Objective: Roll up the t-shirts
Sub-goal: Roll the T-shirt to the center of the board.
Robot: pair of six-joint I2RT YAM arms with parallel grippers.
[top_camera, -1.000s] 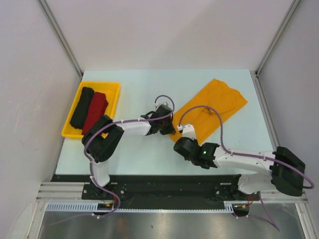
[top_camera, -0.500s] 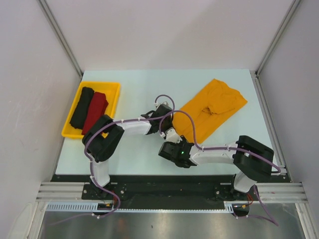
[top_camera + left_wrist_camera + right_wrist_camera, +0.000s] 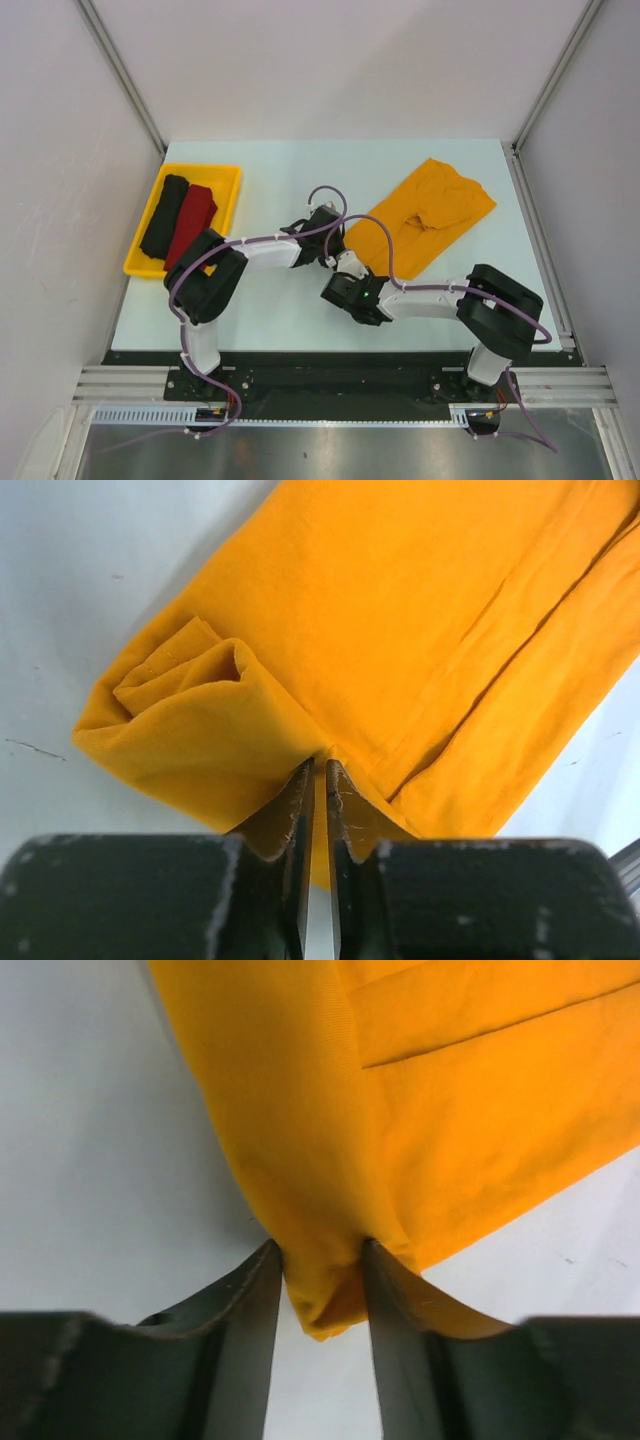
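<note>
Right gripper (image 3: 320,1260) edged forward, closing on mustard t-shirt (image 3: 425,215).

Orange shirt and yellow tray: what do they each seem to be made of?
The orange shirt looks like soft, matte cotton knit: it creases, folds over itself and shows a fine fabric texture and seams. The yellow tray is probably rigid moulded plastic, judging by its smooth, even colour, straight raised rim and rounded corners.
</note>
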